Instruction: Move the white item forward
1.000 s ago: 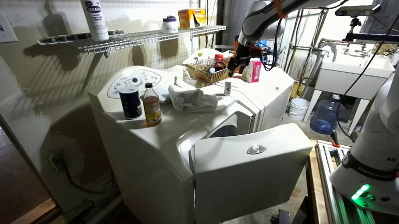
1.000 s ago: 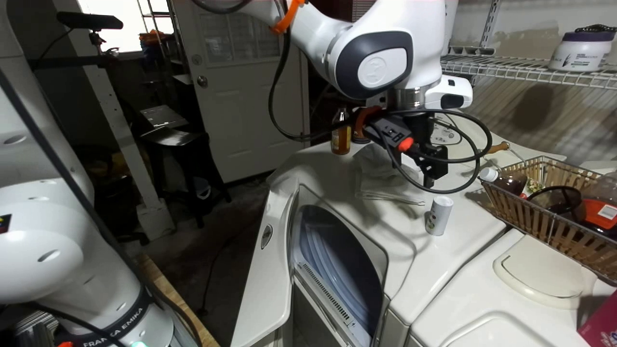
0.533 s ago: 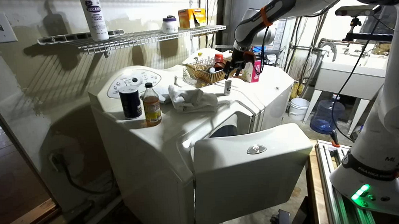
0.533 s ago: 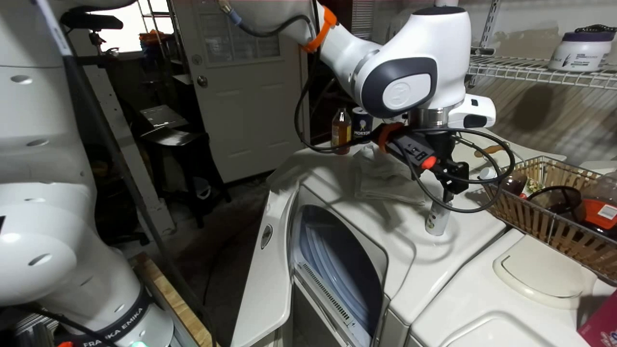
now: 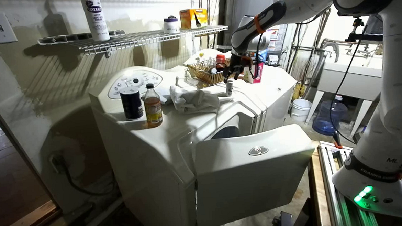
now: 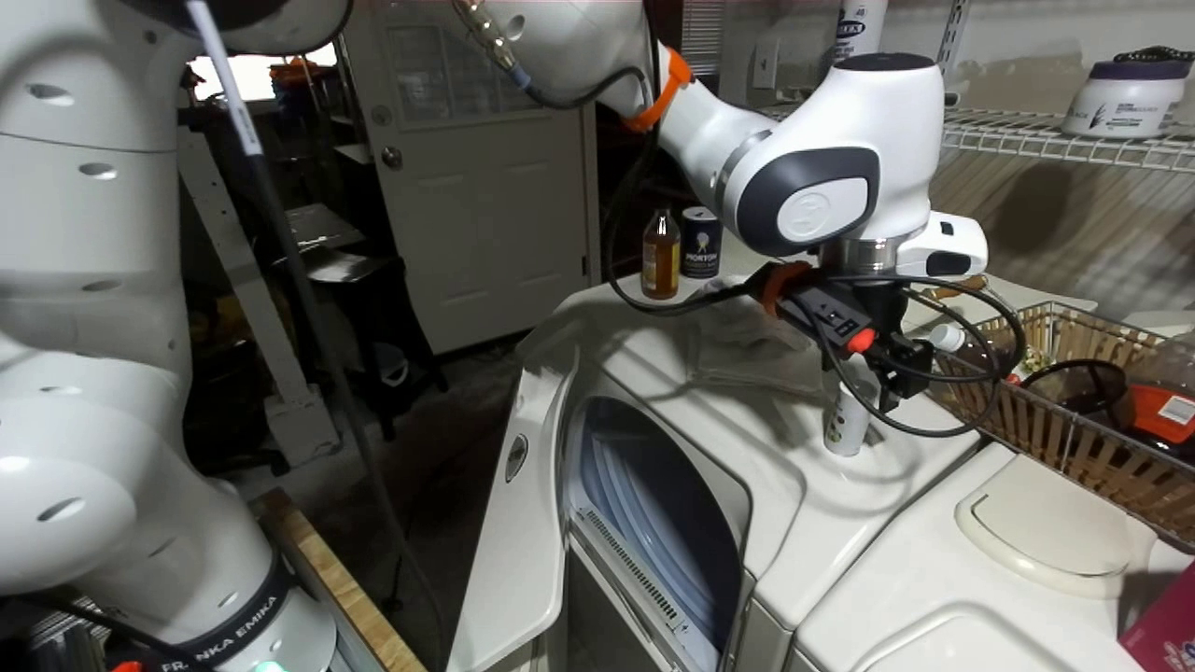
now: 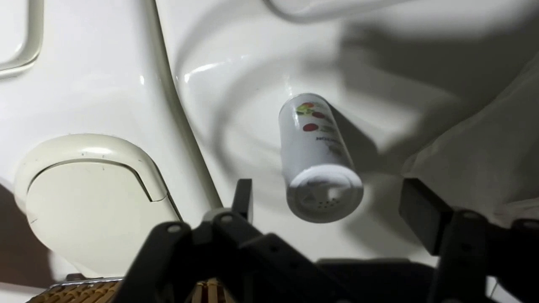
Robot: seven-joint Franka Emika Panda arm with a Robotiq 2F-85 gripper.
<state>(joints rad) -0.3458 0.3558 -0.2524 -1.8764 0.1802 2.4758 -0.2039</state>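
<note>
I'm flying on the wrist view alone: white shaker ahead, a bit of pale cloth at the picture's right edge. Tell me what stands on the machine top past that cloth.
Observer: An amber bottle and a dark blue can stand side by side there, on the far side of the pale cloth from the white shaker; both exterior views show them.

Operator: Noted. Now report on the front of the machine.

Observer: The door of the machine stands open, angled out from the front; your wrist view does not show it at all.
</note>
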